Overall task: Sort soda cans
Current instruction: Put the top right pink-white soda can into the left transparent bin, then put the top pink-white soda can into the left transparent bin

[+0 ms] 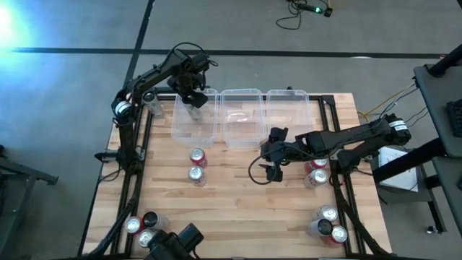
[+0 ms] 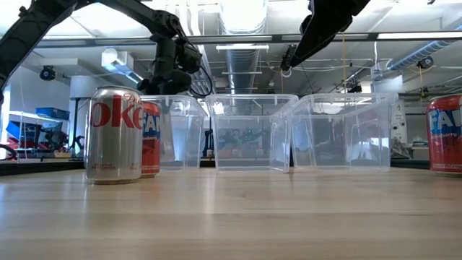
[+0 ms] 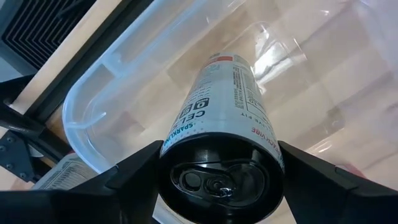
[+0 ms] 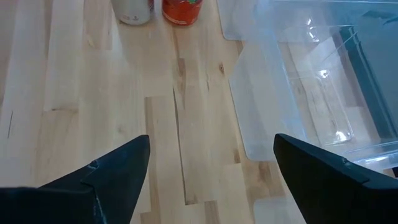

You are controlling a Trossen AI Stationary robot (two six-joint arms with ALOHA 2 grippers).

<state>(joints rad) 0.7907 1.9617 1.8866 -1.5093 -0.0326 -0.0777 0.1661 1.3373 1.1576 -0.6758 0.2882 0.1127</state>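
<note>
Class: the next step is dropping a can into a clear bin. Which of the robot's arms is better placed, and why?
Left. The left gripper already grips a silver can directly above the leftmost bin. The right gripper is open and empty over bare table.

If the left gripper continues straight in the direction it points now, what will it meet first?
Probably the floor of the leftmost clear bin. The left gripper, shut on a silver can, points down into that bin, which looks empty below; the remaining depth is unclear.
</note>
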